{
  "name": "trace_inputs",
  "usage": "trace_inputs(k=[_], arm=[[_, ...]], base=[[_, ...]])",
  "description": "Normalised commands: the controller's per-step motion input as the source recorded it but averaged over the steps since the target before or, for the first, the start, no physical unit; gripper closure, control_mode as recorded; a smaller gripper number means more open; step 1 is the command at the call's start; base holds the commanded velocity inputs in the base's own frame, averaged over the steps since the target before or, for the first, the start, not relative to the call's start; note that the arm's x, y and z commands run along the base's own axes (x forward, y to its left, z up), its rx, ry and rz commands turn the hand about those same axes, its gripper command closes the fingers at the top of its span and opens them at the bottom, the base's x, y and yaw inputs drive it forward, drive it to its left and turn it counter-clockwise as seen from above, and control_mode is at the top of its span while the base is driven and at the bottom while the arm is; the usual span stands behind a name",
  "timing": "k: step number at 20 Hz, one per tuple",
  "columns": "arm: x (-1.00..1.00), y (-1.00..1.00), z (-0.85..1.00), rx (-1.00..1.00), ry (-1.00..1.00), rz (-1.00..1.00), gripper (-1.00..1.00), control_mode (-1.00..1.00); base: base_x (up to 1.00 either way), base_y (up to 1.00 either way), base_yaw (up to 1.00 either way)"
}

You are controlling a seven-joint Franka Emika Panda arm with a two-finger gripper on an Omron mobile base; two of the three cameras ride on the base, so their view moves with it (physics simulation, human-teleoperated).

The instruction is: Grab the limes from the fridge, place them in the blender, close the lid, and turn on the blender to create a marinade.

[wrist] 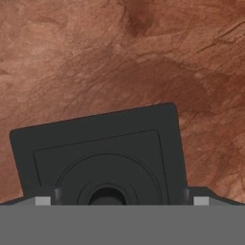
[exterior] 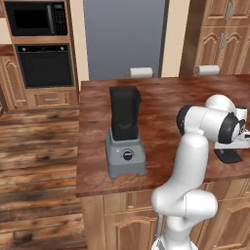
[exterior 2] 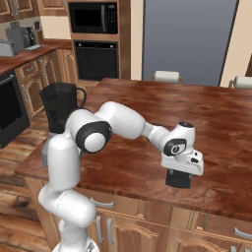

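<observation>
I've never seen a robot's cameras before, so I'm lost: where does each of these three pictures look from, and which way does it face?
Left base view: behind the arm's left, facing the brown wooden counter and grey-based blender with its dark jar; the white arm rises lower right.
Right base view: behind its right, same counter and blender; arm rises lower left, claw over the flat black square lid.
Hand view: on the hand, looking straight down at that lid.

Surface (exterior: 166, 97) mostly bare wood between blender (exterior: 124, 134) and arm, wide open room there. Blender stands tall near the left front edge, jar top uncovered, nothing over it. Lid (exterior 2: 178, 178) lies flat near the front edge, well apart from blender; pincer (exterior 2: 180, 173) sits directly over it, low. Two white-backed stools beyond far edge, away from working area.
</observation>
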Motion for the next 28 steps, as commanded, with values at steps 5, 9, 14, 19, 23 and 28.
trace_inputs(k=[5, 9, 14, 19, 23, 28], arm=[[0.00, 0.16, -0.06, -0.01, -0.01, 0.00, -1.00, -1.00], [-0.01, 0.12, -0.17, -0.02, 0.00, 0.00, -1.00, -1.00], [-0.09, 0.06, -0.25, -0.02, -0.01, 0.00, -1.00, -1.00], [0.00, 0.18, -0.26, 0.00, 0.00, 0.00, 1.00, -1.00], [0.00, 0.06, -0.12, 0.00, -0.05, 0.00, 1.00, -1.00], [0.00, 0.00, 0.00, 0.00, -0.01, 0.00, 1.00, -1.00]], base=[[0.00, 0.00, 0.00], [0.00, 0.00, 0.00], [0.00, 0.00, 0.00], [0.00, 0.00, 0.00], [0.00, 0.00, 0.00], [0.00, 0.00, 0.00]])
